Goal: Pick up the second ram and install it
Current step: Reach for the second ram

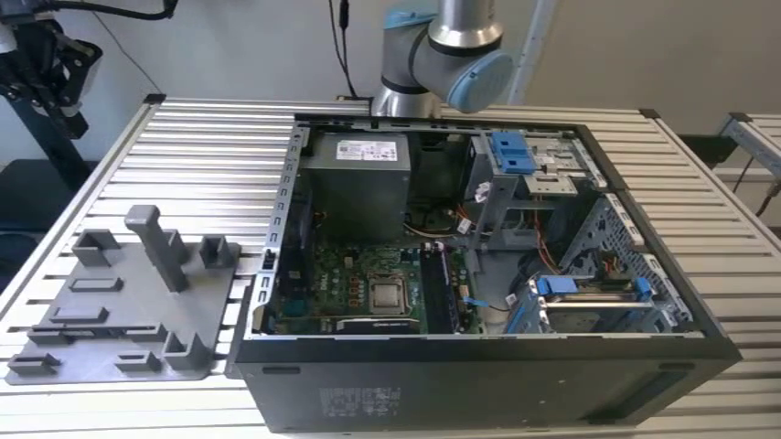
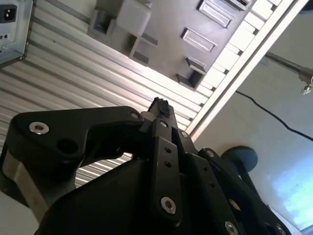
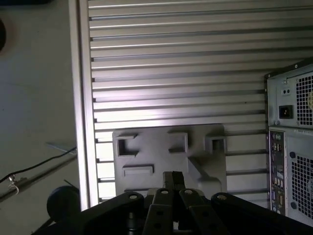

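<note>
Second ram appears clamped edge-on in the gripper, grey tray beyond; we judge this thin-edge hold risks tilting.

The exterior view stands high and well back, looking steeply down on the slatted table. The open computer case lies near and central, the grey tray at the exterior view's left, the arm at the far side. Both wrist views ride close behind the gripper (its black links crowd each picture) and face down past it. The first wrist view looks squarely onto the tray and the case's rear panel; the second wrist view looks aslant across them. All three share tray, table and case.
</note>
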You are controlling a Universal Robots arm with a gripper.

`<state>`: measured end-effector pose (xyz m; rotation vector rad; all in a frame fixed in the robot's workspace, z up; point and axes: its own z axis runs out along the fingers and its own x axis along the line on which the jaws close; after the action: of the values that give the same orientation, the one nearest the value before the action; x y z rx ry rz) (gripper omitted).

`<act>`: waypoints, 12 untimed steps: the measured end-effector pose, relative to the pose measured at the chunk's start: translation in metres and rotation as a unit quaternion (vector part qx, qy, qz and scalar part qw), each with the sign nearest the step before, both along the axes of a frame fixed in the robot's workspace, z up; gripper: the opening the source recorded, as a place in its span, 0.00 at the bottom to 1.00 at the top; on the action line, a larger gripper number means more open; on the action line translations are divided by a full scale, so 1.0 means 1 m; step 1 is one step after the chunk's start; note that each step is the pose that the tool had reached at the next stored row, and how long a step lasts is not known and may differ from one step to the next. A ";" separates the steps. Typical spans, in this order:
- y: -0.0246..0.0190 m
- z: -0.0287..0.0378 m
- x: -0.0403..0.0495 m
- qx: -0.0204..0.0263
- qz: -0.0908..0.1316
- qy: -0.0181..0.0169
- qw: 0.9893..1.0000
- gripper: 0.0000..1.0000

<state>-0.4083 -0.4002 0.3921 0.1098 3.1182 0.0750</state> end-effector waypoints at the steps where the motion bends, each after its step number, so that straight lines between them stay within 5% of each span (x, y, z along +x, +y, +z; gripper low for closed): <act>1: -0.0022 0.0000 0.0000 0.000 0.000 0.000 1.000 0.11; 12: -0.0311 -0.0005 0.0000 0.000 -0.001 0.000 1.000 0.11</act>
<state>-0.4083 -0.4313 0.3917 0.1117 3.1183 0.0750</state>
